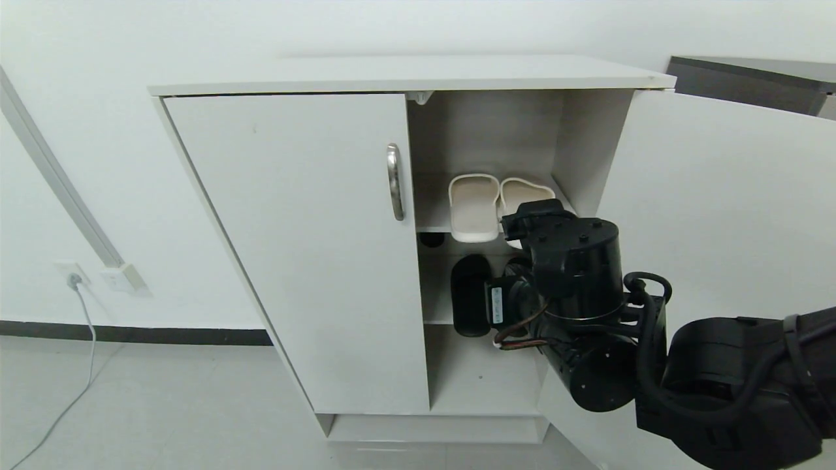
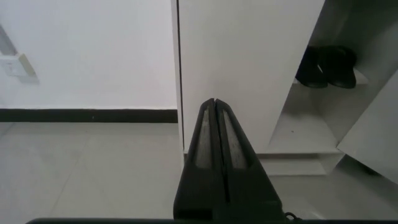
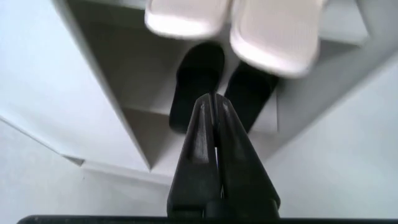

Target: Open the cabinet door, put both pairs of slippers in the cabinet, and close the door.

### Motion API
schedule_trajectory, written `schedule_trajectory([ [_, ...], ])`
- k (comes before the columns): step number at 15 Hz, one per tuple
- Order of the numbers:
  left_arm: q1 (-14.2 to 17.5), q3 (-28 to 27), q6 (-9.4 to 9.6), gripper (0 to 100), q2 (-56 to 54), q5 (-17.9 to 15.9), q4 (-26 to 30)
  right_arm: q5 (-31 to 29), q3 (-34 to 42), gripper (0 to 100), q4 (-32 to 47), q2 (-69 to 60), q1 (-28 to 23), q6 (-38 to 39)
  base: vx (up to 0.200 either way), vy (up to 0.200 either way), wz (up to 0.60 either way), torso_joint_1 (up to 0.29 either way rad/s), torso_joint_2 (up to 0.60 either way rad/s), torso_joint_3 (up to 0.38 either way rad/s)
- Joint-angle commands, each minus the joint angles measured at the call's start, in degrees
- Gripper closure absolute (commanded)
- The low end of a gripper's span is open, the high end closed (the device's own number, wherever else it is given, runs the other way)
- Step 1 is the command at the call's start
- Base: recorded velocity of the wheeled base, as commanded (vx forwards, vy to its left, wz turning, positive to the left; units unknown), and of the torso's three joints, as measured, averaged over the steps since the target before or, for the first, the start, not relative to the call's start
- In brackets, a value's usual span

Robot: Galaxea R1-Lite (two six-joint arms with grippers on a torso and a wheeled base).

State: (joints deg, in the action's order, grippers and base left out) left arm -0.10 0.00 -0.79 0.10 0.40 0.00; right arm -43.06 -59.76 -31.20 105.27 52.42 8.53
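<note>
The white cabinet (image 1: 411, 73) has its right door (image 1: 718, 215) swung wide open and its left door (image 1: 294, 248) closed. A pair of white slippers (image 1: 473, 205) lies on the upper shelf, and a pair of black slippers (image 1: 470, 294) on the middle shelf. My right arm (image 1: 575, 274) hovers in front of the open side at shelf height. My right gripper (image 3: 215, 98) is shut and empty, just outside the black slippers (image 3: 196, 81) and under the white slippers (image 3: 273, 31). My left gripper (image 2: 214, 102) is shut and empty, low before the closed door (image 2: 242, 62).
A metal handle (image 1: 394, 181) runs down the closed door's edge. The bottom shelf (image 1: 477, 378) is bare. A wall socket with a cable (image 1: 75, 282) is at the left, above the grey floor (image 1: 163, 405). A dark grey furniture top (image 1: 751, 81) shows behind the open door.
</note>
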Motion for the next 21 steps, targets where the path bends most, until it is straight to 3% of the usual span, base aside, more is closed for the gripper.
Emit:
schedule_trajectory([
  [1, 0.0, 0.0, -0.09, 100, 0.0, 0.0, 0.0, 0.0, 0.6, 100, 0.0, 0.0, 0.1, 0.0, -0.200, 0.000, 0.00, 0.012, 0.01, 0.002],
  [11, 0.0, 0.0, -0.17, 100, 0.1, 0.0, -0.1, 0.2, 3.1, 100, -2.5, -0.1, 0.0, -0.4, -0.200, 0.000, 0.00, 0.002, 0.00, 0.003],
  [21, 0.0, 0.0, -0.17, 100, 0.1, 0.0, 0.0, 0.8, 4.2, 100, -3.2, -0.1, -0.7, -1.2, 0.000, 0.000, 0.00, 0.000, 0.00, 0.000],
])
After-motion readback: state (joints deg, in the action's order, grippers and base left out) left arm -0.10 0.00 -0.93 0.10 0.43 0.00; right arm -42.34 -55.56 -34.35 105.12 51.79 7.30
